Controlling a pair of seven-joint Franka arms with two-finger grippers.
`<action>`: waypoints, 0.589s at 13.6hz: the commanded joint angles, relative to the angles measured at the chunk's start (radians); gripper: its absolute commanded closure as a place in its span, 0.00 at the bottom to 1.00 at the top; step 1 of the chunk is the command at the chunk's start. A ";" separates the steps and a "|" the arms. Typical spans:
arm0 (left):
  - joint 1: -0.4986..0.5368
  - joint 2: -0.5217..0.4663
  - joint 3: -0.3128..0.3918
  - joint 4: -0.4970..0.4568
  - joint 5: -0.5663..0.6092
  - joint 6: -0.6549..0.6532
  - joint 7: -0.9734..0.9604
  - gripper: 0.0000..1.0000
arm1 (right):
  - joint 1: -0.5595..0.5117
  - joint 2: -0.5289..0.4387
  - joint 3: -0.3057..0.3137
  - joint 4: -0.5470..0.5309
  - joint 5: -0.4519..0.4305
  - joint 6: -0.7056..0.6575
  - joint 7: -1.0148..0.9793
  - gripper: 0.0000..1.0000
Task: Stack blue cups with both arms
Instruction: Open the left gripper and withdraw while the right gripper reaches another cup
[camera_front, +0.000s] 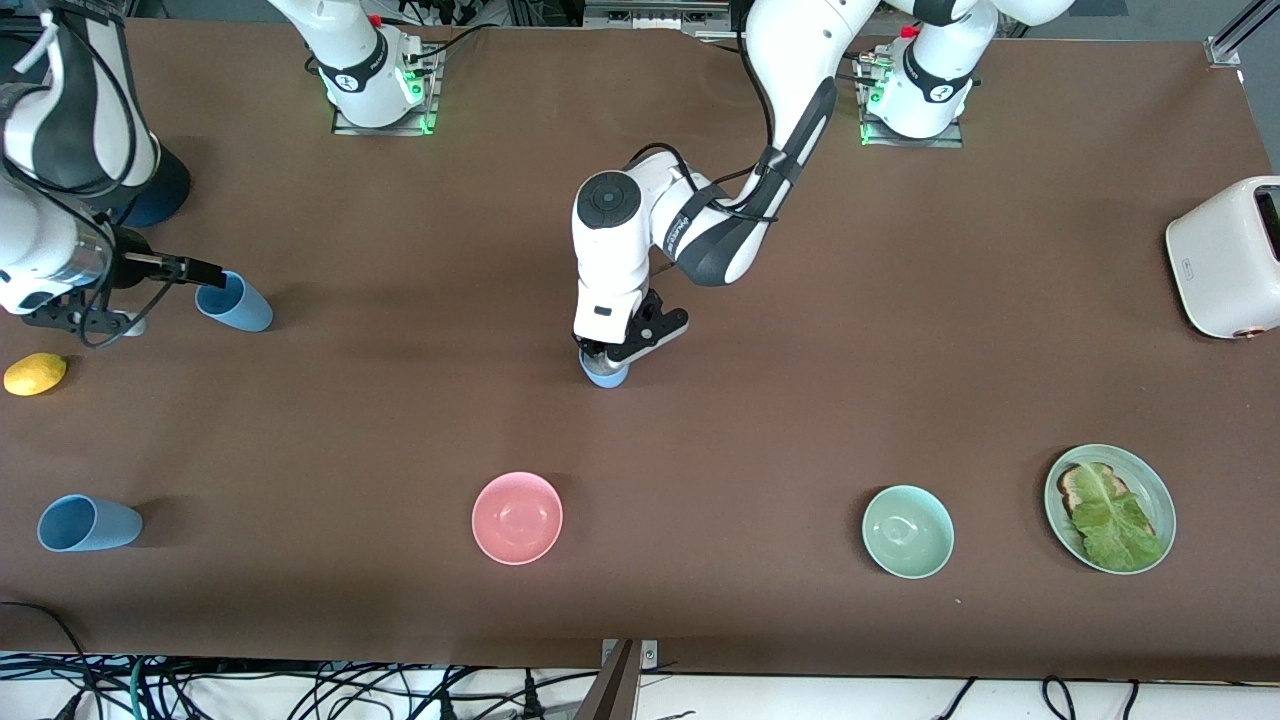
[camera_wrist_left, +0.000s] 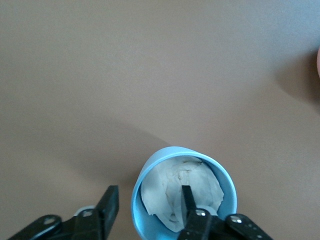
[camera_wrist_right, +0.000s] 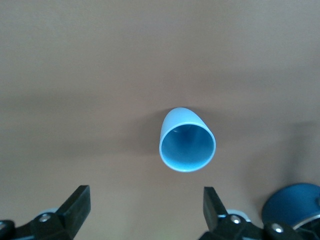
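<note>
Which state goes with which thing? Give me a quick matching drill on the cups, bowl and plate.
1 middle cup
2 corner cup
3 pink bowl
4 plate

a holds lettuce
b empty, upright
c upright, right arm's end
d left pincer straddles its rim

Pairs: 1-d, 2-c, 3-b, 4-a.
Right pincer, open, is by a third cup.

Before me a brown table (camera_front: 400, 420) spreads wide (evenly lit, soft shadows), with tangled cables (camera_front: 300, 690) along its near edge on a pale floor (camera_front: 850, 700).
</note>
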 joint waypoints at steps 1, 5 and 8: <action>-0.012 -0.002 0.019 0.023 0.026 -0.011 -0.017 0.12 | -0.007 -0.035 0.004 -0.099 -0.093 0.090 -0.021 0.00; -0.012 -0.022 0.020 0.023 0.029 -0.021 -0.014 0.00 | -0.008 -0.014 -0.097 -0.154 -0.109 0.208 -0.191 0.00; -0.010 -0.036 0.036 0.025 0.029 -0.084 0.026 0.00 | -0.010 -0.001 -0.151 -0.202 -0.102 0.284 -0.254 0.00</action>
